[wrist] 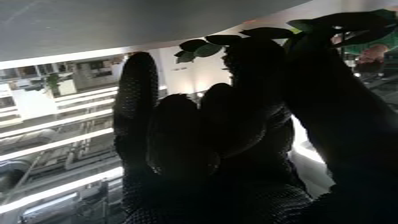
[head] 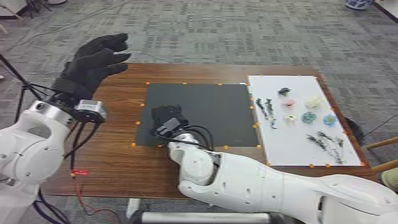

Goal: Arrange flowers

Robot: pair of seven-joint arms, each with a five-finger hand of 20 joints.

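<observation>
A leafy green sprig [wrist: 268, 33] is held by the right hand [head: 167, 117], which is placed over the left half of the black mat [head: 213, 100] on the brown worktop [head: 115, 125]. In the right wrist view, the sprig is seen pinched at the fingers of the right hand [wrist: 253, 62], with the thumb closed in against it and leaves spread out past the grip; other fingers are bent, and one is held nearly straight. Whether the mat is touched by the sprig cannot be told.

The left hand [head: 93, 62] is held raised beyond the worktop's far left corner, with its fingers spread loosely apart and nothing held in them.

To the right of the mat, a white board [head: 284, 136] is laid on the worktop, and the other flowers are set out on it. Near its far end a small dark flower [head: 283, 91] is seen, with a pink flower [head: 288, 102] just nearer and a cream flower [head: 313, 101] to the right of the pink one. A pale yellow flower [head: 290, 118], a blue-green flower [head: 308, 117] and a blue flower [head: 330, 120] are lined up nearer, left to right. Slim dark sprigs [head: 271, 112] are laid along the board's left edge, and thin branching stems [head: 329, 145] (rather wispy ones) are spread on its near right part.
</observation>
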